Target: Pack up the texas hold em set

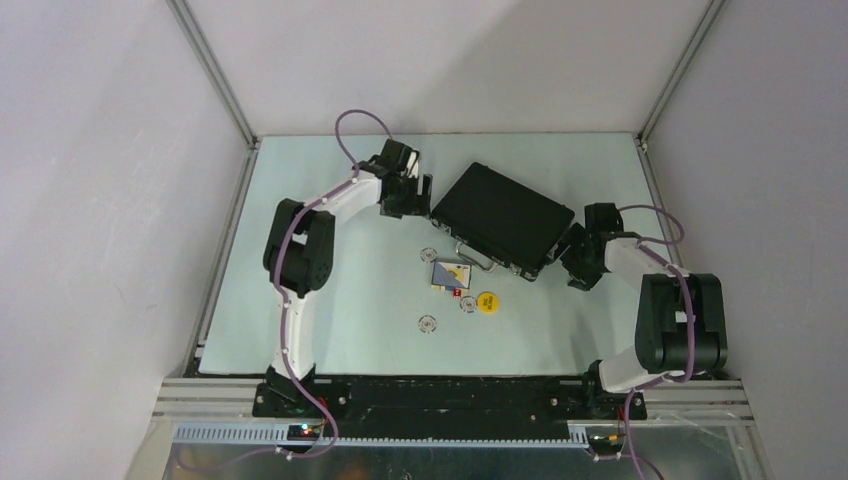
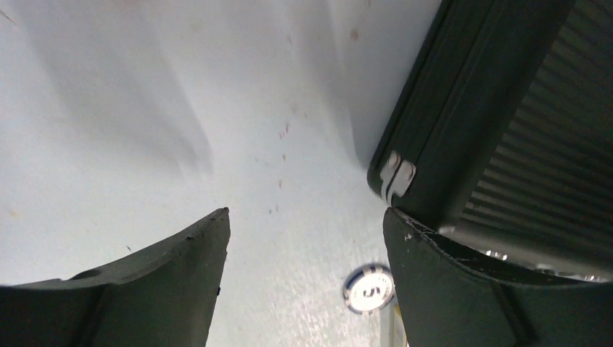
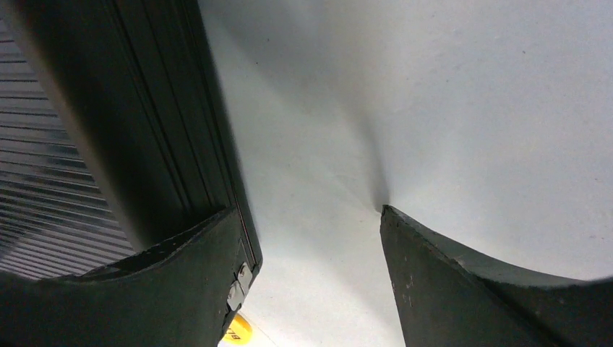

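Pale counter bears a rigid, likely heavy briefcase, best clamped endwise, where left end effector and right end effector stand open, empty

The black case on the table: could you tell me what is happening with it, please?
Both arms flank the black briefcase, which looks shut: the left pincer at its left corner, the right pincer at its right end, both open, neither clamped on it. Poker chips and a yellow disc lie loose nearby.
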{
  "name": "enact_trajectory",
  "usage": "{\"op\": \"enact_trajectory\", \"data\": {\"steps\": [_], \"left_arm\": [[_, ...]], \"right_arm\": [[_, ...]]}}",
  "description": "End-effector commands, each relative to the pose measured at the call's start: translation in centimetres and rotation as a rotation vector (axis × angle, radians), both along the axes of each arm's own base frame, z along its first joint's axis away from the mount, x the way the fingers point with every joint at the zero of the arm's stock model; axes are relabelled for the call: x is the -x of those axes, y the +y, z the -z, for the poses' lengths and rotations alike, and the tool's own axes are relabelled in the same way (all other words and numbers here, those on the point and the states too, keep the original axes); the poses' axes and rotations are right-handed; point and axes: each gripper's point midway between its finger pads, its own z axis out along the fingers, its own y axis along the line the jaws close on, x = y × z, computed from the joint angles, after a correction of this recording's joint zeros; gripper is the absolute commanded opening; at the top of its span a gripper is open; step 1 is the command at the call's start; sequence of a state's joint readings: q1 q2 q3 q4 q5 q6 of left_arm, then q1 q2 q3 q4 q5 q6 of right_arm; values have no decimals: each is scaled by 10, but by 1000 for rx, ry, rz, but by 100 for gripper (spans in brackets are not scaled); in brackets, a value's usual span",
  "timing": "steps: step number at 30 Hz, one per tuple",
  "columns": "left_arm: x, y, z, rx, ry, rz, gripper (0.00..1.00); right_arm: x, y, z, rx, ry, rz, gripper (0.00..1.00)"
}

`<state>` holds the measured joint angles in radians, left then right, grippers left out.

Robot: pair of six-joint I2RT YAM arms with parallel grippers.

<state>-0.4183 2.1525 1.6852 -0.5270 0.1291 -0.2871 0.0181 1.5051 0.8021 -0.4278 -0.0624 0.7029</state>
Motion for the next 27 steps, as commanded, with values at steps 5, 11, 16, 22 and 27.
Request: {"op": "enact_trajectory", "data": {"steps": [5,11,16,22,27], "left_arm": [[61,-47,-15,93,111,181,83],[58,-50,-31,112,78,187,83],[58,-51,-43,123,53,193,83],[58,-50,-64,141,13,195,83],[57,-52,-81,159,-19,195,84]], "right_arm": [[-24,60,-41,-288,-208,-155,78],[-23,56,-63,-285,-265,-151,78],[-23,51,-72,-287,-292,-135,78],[-26,47,-83,-299,-332,-108,78],[-30,40,-94,-318,-369,-81,78]]}}
